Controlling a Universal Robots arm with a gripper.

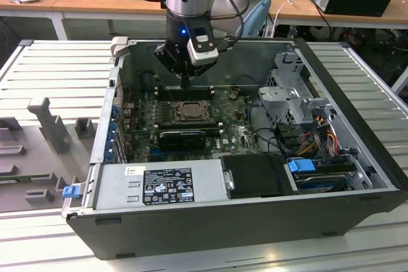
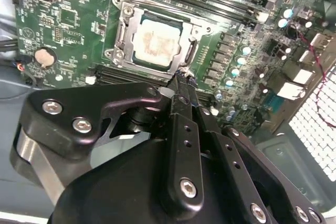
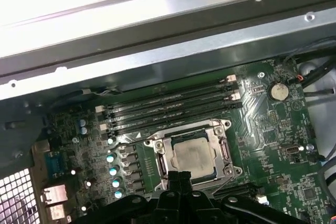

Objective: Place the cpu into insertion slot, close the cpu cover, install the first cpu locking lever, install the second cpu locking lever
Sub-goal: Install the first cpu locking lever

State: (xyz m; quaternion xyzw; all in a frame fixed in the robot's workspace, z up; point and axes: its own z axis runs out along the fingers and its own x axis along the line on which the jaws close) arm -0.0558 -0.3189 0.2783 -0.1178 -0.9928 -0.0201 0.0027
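- the cpu (image 2: 156, 39) sits flat in the insertion slot (image 1: 179, 104) on the green motherboard (image 3: 273, 145), pale metal face up; that step looks done to me
- the cpu cover (image 3: 222, 152) lies down around it, with the chip's face showing through the square window; can't tell whether either locking lever is hooked under its catch
- the claw (image 2: 181, 77) has its fingers pressed together and pinches nothing i can see; it hangs over the socket inside the open computer case (image 1: 357, 81), and going by the exterior view it looks clear of the cover rather than touching it
- handling, as i judge it: the chip is light, stiff and slick on top, and it's fragile on the contact side; the bare side edges are the only sane place to hold it, and the frame covers those now
- the cover is thin, rigid sheet metal on a hinge; i'd press on the frame, never on the chip face
- the levers are probably springy wire; i'd expect them to push back hard and skid off a smooth fingertip, so the bent handle end is the spot to push
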